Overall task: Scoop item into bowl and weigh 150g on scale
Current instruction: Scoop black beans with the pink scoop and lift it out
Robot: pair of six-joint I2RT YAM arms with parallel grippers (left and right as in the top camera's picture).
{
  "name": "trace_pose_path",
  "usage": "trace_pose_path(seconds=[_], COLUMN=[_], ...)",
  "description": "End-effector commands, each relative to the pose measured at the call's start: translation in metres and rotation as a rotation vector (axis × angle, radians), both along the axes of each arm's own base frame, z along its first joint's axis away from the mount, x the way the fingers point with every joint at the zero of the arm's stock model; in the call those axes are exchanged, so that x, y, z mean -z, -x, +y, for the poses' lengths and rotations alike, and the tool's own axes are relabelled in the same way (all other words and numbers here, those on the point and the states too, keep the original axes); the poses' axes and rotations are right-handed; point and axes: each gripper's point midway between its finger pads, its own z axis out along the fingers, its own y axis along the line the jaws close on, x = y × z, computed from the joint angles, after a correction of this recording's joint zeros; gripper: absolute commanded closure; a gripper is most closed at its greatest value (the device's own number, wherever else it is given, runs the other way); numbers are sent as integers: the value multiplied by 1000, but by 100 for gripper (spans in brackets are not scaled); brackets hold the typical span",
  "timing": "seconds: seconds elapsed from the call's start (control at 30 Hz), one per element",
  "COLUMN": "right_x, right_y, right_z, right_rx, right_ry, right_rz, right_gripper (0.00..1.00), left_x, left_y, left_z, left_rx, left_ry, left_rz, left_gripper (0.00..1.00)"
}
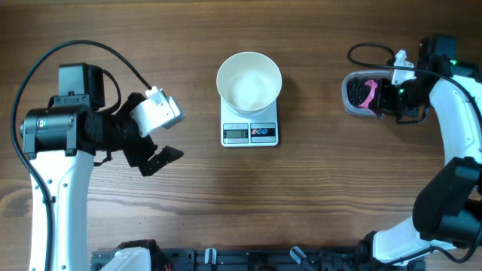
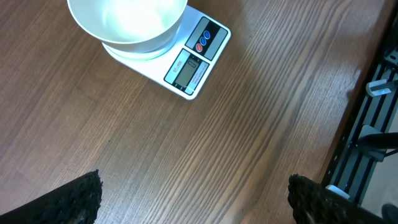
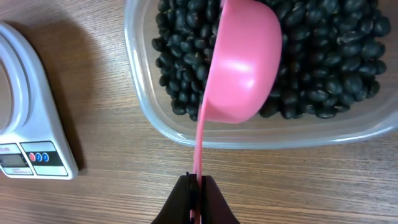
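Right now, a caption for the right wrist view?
Right gripper pinches pink scoop by its handle, cup above beans in tub.

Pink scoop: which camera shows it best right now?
Right wrist: the scoop sits large and close, cup over the beads in the tub, handle pinched in the right jaws. Overhead shows only a small pink patch; left wrist shows none of it.

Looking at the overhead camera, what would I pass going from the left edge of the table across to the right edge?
Left gripper, jaws open → scale with the bowl on it → tub of black beans → right gripper, jaws shut on the pink scoop.
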Motion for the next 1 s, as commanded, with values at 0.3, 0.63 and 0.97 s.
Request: trace_pose_path(seconds=[0.3, 0.63, 0.97], right_x=[-14, -30, -40], right_y=[2, 2, 7], right_z=[-10, -21, -27], right_rx=[83, 123, 124], right_ry=[-143, -178, -282], right_rz=[-52, -107, -147], right_gripper=[96, 95, 96], left_x=[-11, -11, -11], left_y=[-1, -1, -1], left_z=[-3, -3, -3], left_rx=[19, 19, 19], left_ry=[17, 17, 17], left_rz=[-44, -44, -44], left_gripper=[0, 0, 0])
